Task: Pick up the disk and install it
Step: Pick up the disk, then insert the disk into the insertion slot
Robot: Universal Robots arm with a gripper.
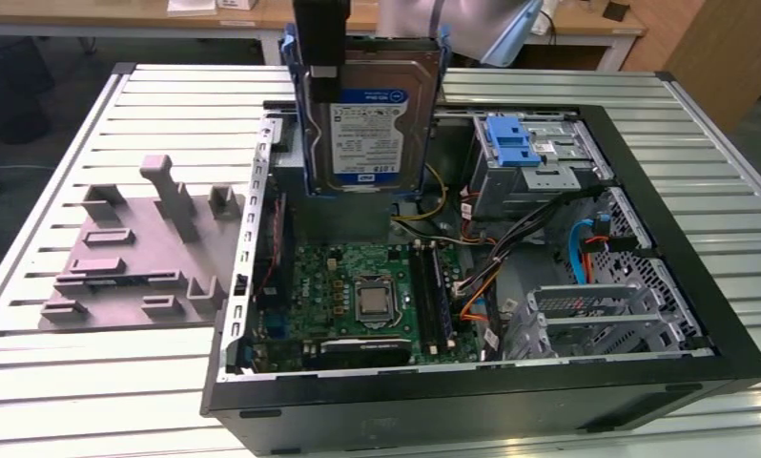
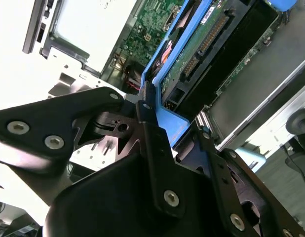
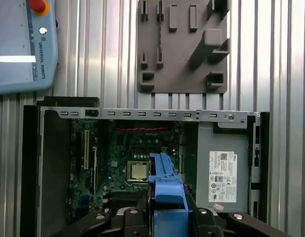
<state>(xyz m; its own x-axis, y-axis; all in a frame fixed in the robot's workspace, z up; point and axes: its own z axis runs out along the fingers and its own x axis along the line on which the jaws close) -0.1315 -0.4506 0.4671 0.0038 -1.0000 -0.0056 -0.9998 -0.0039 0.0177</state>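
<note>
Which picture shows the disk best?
The exterior view: the disk shows its label face and blue frame, upright above the open case. The second wrist view shows its connector edge; the first wrist view, just its blue frame.

A: What does everything stand on?
B: A ribbed metal surface (image 1: 50, 382), pale and shiny, which takes up most of the exterior view.
A: And behind it?
B: Along the top edge is a light wooden desk (image 1: 126, 17) on a white frame. At upper right there's a brown wooden panel (image 1: 718, 48). Dark floor (image 1: 2, 229) runs down the left edge.
</note>
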